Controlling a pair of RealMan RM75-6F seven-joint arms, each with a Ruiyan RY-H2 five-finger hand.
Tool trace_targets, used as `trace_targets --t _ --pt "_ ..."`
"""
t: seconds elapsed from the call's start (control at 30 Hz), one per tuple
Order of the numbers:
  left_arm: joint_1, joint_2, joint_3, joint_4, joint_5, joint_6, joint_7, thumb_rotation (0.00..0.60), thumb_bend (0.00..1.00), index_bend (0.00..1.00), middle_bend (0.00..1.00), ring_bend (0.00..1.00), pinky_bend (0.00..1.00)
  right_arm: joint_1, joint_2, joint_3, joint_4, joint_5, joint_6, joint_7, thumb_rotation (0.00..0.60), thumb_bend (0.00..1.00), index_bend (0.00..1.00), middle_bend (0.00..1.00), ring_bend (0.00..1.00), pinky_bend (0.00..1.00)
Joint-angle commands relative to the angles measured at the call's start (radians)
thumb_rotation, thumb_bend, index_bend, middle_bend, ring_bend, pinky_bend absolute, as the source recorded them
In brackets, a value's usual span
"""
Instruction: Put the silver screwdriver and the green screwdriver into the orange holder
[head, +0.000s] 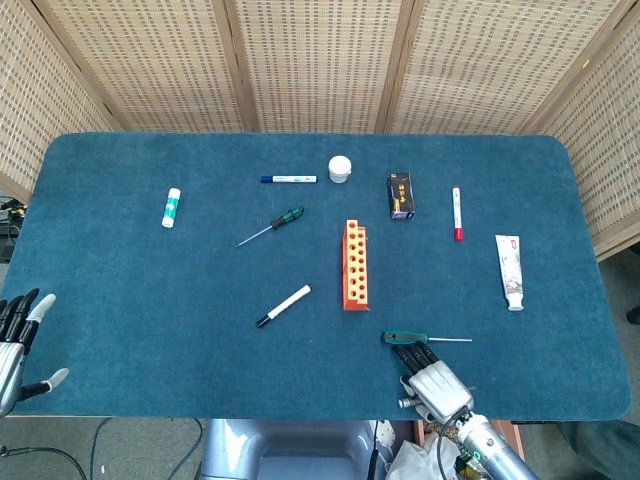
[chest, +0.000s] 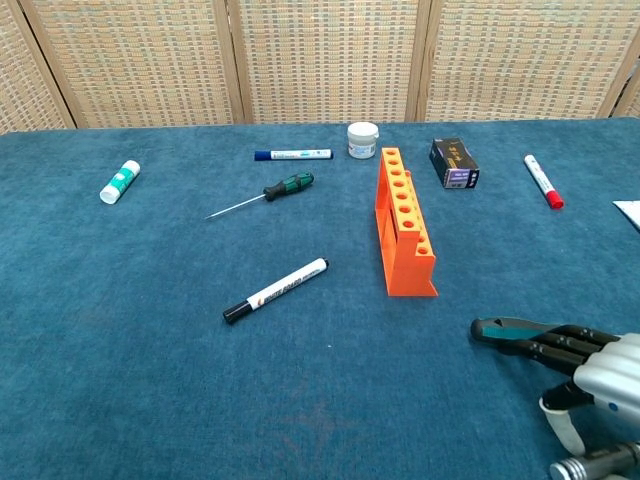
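The orange holder (head: 355, 265) (chest: 405, 225) stands upright mid-table with its row of holes empty. A green-handled screwdriver (head: 283, 219) (chest: 285, 187) lies flat to its left. A second screwdriver (head: 402, 338) (chest: 500, 330), with a dark teal handle and a silver shaft, lies near the front edge. My right hand (head: 432, 385) (chest: 592, 366) lies flat just in front of it, its fingertips (chest: 545, 346) reaching the handle and the thumb apart, holding nothing. My left hand (head: 15, 335) hovers off the table's front-left corner, fingers spread and empty.
A blue marker (head: 289, 179), white jar (head: 340, 168), dark box (head: 401, 195) and red marker (head: 456, 213) lie behind the holder. A white tube (head: 510, 271) lies right, a white marker (head: 284, 305) front left, a glue stick (head: 172, 207) far left. Wicker screens stand behind the table.
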Motion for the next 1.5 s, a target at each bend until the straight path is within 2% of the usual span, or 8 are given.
trace_targets --t 0.03,0.4,0.6,0.77,0.93,1.17,1.5 --pt "0.000 0.000 0.000 0.000 -0.001 0.001 -0.001 0.600 0.00 0.00 0.00 0.00 0.00 0.002 -0.007 -0.005 0.007 -0.010 0.011 0.007 0.600 0.30 0.60 0.00 0.00 0.00" --pt "-0.001 -0.001 0.000 -0.001 -0.004 -0.003 0.002 0.600 0.00 0.00 0.00 0.00 0.00 0.014 0.010 -0.010 -0.003 -0.066 0.083 0.127 0.600 0.34 0.63 0.01 0.00 0.00" --pt "-0.001 0.002 0.001 -0.004 -0.004 -0.002 -0.002 0.600 0.00 0.00 0.00 0.00 0.00 0.030 0.062 -0.001 -0.062 -0.090 0.118 0.230 0.600 0.34 0.63 0.02 0.00 0.00" --pt "0.003 0.004 0.002 -0.005 0.000 0.005 -0.007 0.600 0.00 0.00 0.00 0.00 0.00 0.046 0.122 0.028 -0.133 -0.092 0.152 0.312 0.600 0.34 0.64 0.04 0.00 0.00" --pt "0.004 0.009 0.002 -0.006 -0.001 0.007 -0.014 0.600 0.00 0.00 0.00 0.00 0.00 0.073 0.200 0.073 -0.232 -0.064 0.159 0.402 0.600 0.34 0.64 0.05 0.00 0.00" --pt "0.005 0.005 -0.002 0.005 0.014 0.026 -0.017 0.600 0.00 0.00 0.00 0.00 0.00 0.139 0.310 0.177 -0.362 0.051 0.112 0.579 0.600 0.36 0.64 0.08 0.00 0.00" --pt "0.010 -0.001 -0.002 0.010 0.029 0.045 -0.006 0.600 0.00 0.00 0.00 0.00 0.00 0.235 0.388 0.328 -0.430 0.213 0.019 0.883 0.600 0.36 0.64 0.11 0.00 0.00"
